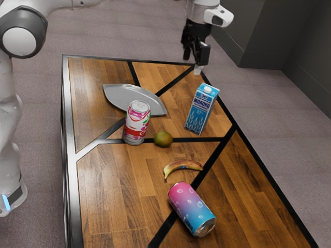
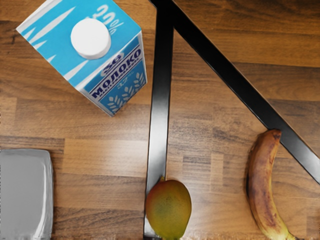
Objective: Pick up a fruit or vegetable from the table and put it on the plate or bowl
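Black and empty, our pincer [image 1: 195,56] hangs with its fingers apart, above the table beyond the milk carton [image 1: 201,108]. The mango [image 1: 163,138] lies near the carton on the camera side. The banana [image 1: 182,166] lies farther that way, and the grey plate [image 1: 132,96] is off the carton's side, toward the exterior view's left.

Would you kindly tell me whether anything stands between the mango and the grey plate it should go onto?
Yes: the upright striped can stands just beside the mango, in front of the near rim of the grey plate. A straight, low path to the plate's middle would likely brush it. Lifting over should clear it.
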`<action>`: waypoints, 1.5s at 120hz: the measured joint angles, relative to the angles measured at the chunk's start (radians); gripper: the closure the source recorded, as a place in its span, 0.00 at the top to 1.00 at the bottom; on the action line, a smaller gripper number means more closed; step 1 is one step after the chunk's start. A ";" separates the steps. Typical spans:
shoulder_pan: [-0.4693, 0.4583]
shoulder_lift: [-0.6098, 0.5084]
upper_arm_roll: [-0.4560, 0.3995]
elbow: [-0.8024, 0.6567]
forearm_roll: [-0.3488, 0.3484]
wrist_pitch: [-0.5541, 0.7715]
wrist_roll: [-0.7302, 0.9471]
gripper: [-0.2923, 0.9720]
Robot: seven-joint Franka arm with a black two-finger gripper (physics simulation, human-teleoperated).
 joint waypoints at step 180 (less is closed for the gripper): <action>0.090 -0.138 -0.173 -0.561 0.069 0.290 0.005 0.77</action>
